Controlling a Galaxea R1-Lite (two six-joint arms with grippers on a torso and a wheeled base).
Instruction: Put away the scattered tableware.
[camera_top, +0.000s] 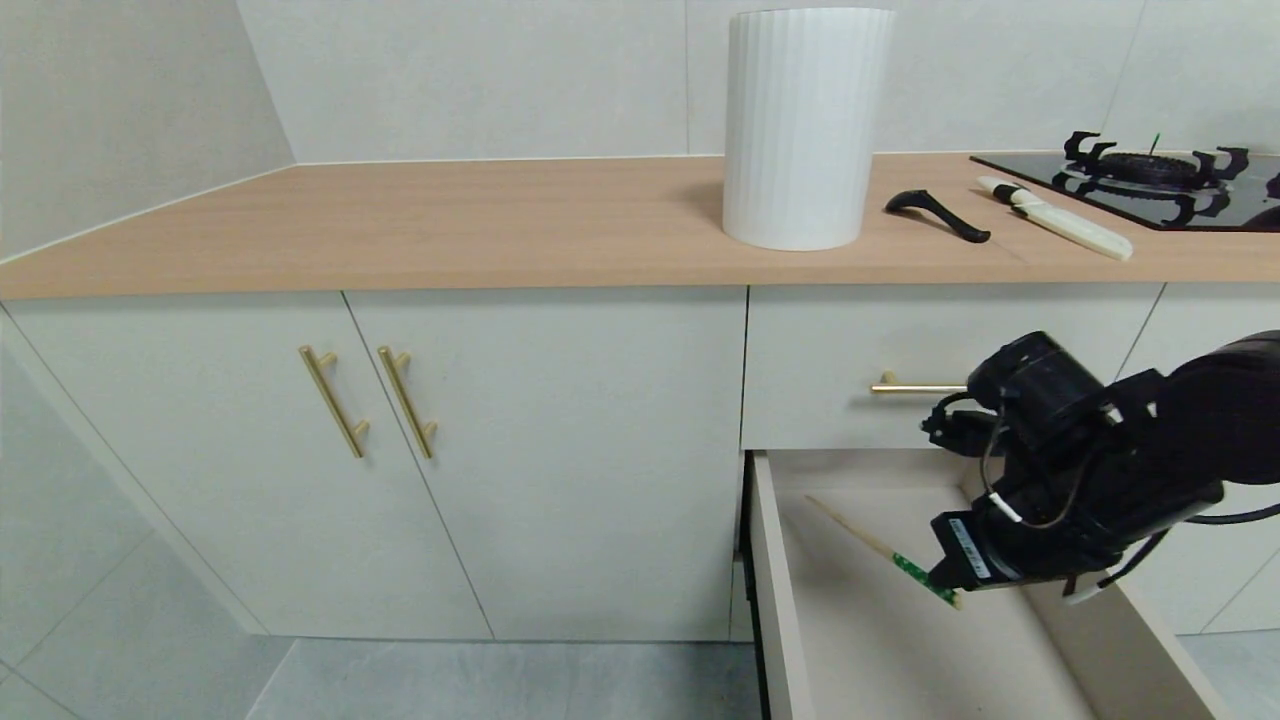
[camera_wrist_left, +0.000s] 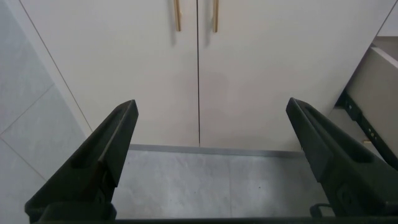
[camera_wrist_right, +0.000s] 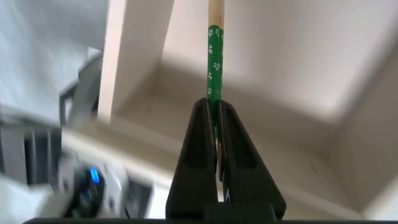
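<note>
Head view has the right end effector (camera_top: 945, 585) clamped on the green-patterned end of the wooden chopsticks (camera_top: 862, 535), which are angled tip-down over the open pale drawer (camera_top: 775, 580), probably so they slide in lengthwise. The left end effector (camera_wrist_left: 211, 115) hangs low, fingers apart, holding nothing. A cream knife (camera_top: 1058, 218) lies on the wooden surface (camera_top: 450, 215), likely next.

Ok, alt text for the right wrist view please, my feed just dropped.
The right pincer is shut on the green-patterned end of wooden chopsticks, which point away into the open drawer. The drawer's pale floor and walls lie behind them.
</note>
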